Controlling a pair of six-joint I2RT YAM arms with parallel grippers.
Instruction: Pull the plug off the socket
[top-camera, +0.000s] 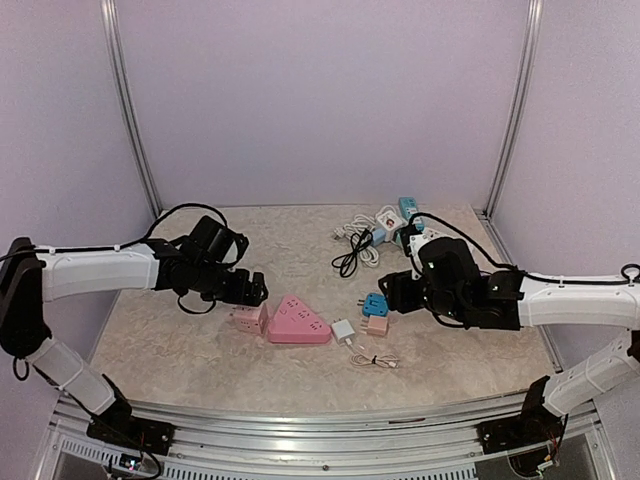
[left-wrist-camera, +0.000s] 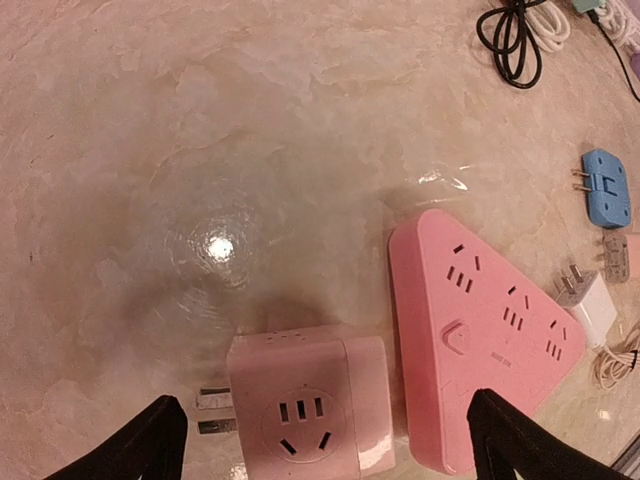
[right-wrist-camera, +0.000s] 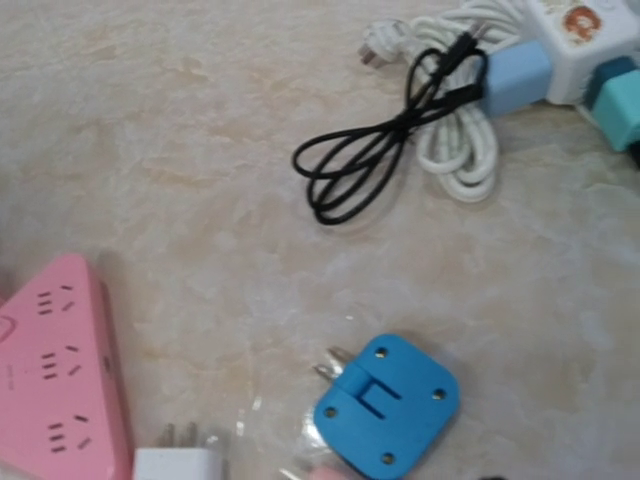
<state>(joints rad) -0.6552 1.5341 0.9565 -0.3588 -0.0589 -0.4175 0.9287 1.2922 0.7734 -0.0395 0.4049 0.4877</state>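
The pink cube plug (left-wrist-camera: 305, 405) lies left of the table's centre, towards the near edge, just beside the pink triangular socket (left-wrist-camera: 480, 335). Its bare prongs (left-wrist-camera: 212, 412) are turned away from the socket, so it is judged already free. Its prong axis runs along the line between the fingers. The left gripper (top-camera: 255, 290) hangs directly above it, spread wide and holding nothing. The right gripper (top-camera: 392, 292) lies well apart; it looks open, but how wide its spread is cannot be told.

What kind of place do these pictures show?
Probably a robot test booth, not a home: plain lilac walls, metal corner posts, and a pink triangular power strip laid out on a marble-patterned tabletop.
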